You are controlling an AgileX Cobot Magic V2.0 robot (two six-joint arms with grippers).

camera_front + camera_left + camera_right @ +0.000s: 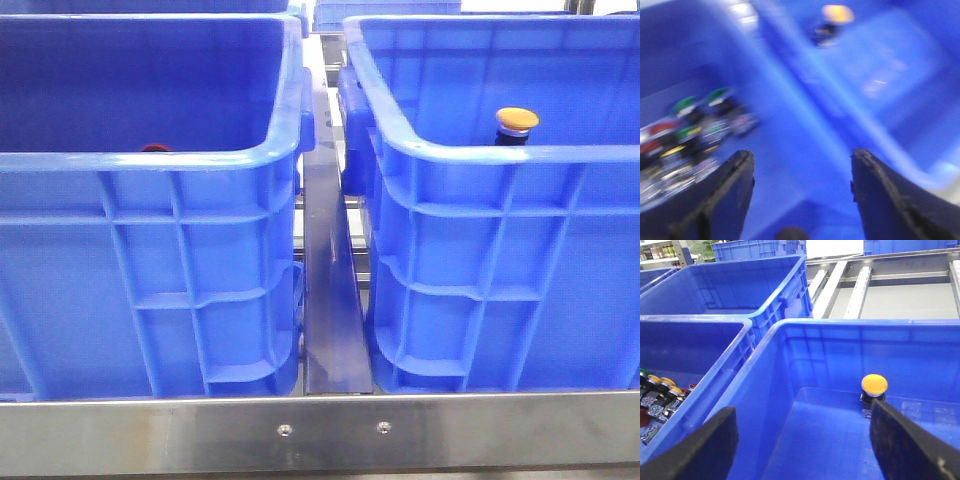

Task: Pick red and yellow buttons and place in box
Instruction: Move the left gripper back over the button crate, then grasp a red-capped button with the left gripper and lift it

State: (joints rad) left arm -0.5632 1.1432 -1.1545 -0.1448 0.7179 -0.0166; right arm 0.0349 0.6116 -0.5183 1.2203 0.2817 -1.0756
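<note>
two deep blue crates side by side, filling the near edge of the table behind a steel front rail (330, 432). between them, a narrow metal divider (332, 300) running away from the near edge.

over in the right-hand box (500, 260), toward the right edge: the yellow button (517, 119), standing upright on the floor of the crate, orange-yellow cap on top, silver collar and black body under it. sitting alone there, clear of the walls, well inside the far half of the crate.

in the left-hand crate (150, 270), toward the left edge: just a sliver of a red button (155, 148) peeking over the near rim, mostly hidden. from the right wrist view, a cluster of loose buttons (657, 397) on that crate's floor, yellow, green and red caps lying jumbled together.

left gripper (802, 190): fingers spread wide apart, nothing between them, hanging over the rims where the two crates meet. heavily blurred view, but green and red caps show on one side and the yellow button on the other.

right gripper (802, 440): also spread wide, holding nothing, poised above the near part of the right-hand box, with the yellow button just beyond one fingertip (900, 435). cannot tell whether that finger touches it.

more blue crates (735, 285) farther back, past the far edge.
</note>
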